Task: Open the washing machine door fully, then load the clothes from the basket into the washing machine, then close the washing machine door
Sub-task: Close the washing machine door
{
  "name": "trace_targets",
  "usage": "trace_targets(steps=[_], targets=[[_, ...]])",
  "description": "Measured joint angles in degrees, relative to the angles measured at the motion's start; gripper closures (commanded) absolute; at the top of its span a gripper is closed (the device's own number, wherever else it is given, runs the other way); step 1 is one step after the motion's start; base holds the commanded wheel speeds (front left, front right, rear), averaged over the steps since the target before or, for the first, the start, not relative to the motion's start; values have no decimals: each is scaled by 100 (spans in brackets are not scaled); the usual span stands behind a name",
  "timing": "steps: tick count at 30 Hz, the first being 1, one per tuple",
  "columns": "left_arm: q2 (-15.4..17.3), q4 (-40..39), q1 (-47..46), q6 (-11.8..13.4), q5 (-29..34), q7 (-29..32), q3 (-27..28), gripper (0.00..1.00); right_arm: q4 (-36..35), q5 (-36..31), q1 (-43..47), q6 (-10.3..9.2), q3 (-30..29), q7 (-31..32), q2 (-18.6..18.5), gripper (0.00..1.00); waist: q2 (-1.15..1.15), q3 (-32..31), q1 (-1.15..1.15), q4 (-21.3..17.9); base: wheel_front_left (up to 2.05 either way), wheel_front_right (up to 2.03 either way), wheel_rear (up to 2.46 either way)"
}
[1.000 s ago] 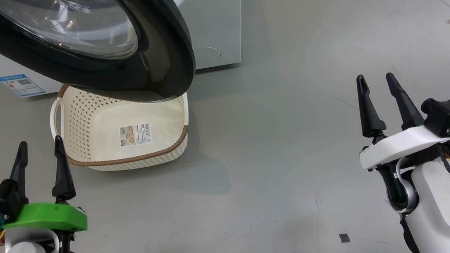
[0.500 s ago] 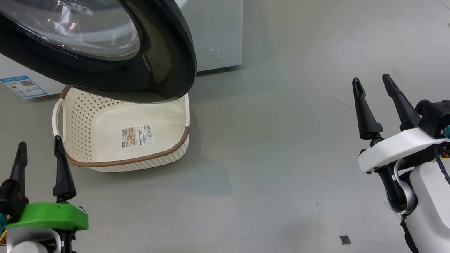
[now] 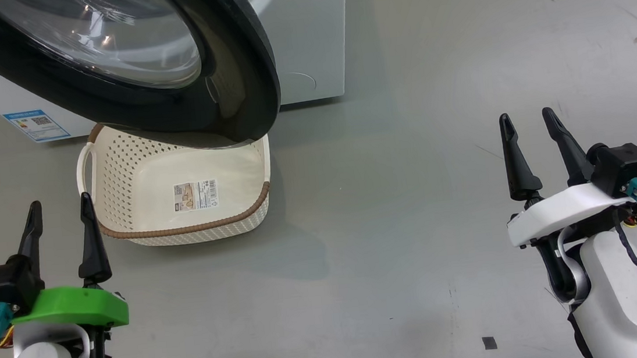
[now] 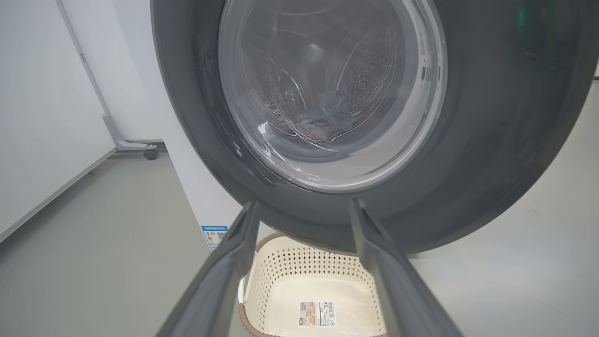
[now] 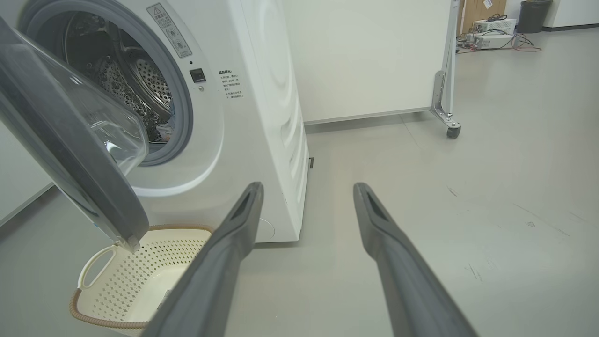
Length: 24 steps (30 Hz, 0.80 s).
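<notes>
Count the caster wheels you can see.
2. One caster on a partition foot left of the washing machine, in the left wrist view; a second caster on another partition foot to its right, in the right wrist view. More may be hidden.

Cream perforated basket [image 3: 115, 187] with brown rim, glossy black door [image 3: 241, 75], white washing machine [image 3: 307, 28].

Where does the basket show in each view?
Head view: basket left of centre, under the open door.
Left wrist view: basket at bottom centre, below the door.
Right wrist view: basket in the lower left corner.
Shared landmark: the door's black ring, overhanging the basket in all three.
</notes>
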Motion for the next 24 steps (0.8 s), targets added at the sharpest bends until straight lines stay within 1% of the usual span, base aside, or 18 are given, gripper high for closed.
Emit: trace_targets(steps=[6,7,8,9,19,24], targets=[[-46,7,0,-42,121,0,79,0,37,-3,3,0,-12,0,3,0,0,-23,0,18,0,0,0],[-53,7,0,-51,135,0,88,0,44,-15,3,0,-15,0,3,38,0,-26,0,21,0,0,0],[-60,7,0,-51,148,0,93,0,54,-25,4,0,-18,0,3,90,0,-28,0,23,0,0,0],[-67,7,0,-54,155,0,98,0,60,-32,5,0,-24,0,5,100,0,-29,0,26,0,0,0],[-169,-4,-3,-108,156,0,186,0,-29,-42,8,-1,-164,0,32,100,0,-24,0,47,0,0,0],[-188,-22,-18,-149,198,0,272,0,-415,-60,-15,-1,-180,0,51,100,0,-21,0,56,0,0,0]])
